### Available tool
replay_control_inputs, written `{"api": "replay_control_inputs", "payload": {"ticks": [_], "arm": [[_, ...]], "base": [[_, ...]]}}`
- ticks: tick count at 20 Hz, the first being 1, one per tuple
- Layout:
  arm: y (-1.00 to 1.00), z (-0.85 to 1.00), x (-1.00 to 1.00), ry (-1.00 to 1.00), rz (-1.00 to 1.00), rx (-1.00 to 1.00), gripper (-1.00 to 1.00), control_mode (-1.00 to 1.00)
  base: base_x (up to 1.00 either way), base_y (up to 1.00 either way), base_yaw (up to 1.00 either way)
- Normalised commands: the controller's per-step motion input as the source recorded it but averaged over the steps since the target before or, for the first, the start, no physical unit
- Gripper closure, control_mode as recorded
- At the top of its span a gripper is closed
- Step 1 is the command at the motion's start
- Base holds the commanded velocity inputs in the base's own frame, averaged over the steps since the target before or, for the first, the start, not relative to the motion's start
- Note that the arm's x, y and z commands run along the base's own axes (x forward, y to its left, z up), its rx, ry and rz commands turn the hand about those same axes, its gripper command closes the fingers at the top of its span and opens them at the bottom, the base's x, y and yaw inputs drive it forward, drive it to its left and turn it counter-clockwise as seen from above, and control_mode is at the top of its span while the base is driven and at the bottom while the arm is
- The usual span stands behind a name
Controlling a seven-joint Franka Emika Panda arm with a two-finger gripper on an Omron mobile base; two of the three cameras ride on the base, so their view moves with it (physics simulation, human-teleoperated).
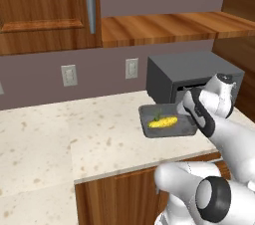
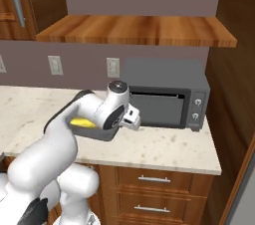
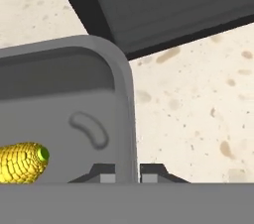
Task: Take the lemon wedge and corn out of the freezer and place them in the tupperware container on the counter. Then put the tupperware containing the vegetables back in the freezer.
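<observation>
I had the fingers (image 3: 127, 174) clamped on the tray (image 3: 125, 99) rim; the thin grip risked tilting and spilling the corn (image 3: 22, 162).

counter (image 1: 60, 139): speckled stone, smooth; tupperware container (image 3: 59, 84): matt grey plastic; corn (image 3: 20, 162): bumpy, glossy

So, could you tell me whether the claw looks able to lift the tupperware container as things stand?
Probably yes: the claw is shut on the rim of the tupperware container, one fingertip on each side of it, with the corn lying inside.
</observation>
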Motion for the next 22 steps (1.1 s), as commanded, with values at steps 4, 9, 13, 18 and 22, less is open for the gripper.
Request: {"api": "replay_control_inputs", "payload": {"ticks": [4,9,13,18,22], "arm": [[0.0,0.99,-0.46,0.07,-0.18,0.18,1.0,-1.0],[0.0,0.79,-0.7,0.03,-0.16,0.11,1.0,-1.0],[0.0,0.6,-0.87,0.01,-0.12,0.02,1.0,-1.0],[0.0,0.47,-0.77,0.0,-0.1,0.0,1.0,-1.0],[0.04,0.31,-0.66,0.01,-0.09,-0.02,1.0,-1.0]], "base": [[0.0,0.0,0.0],[0.0,0.0,0.0],[0.0,0.0,0.0],[0.0,0.0,0.0],[0.0,0.0,0.0]]}}
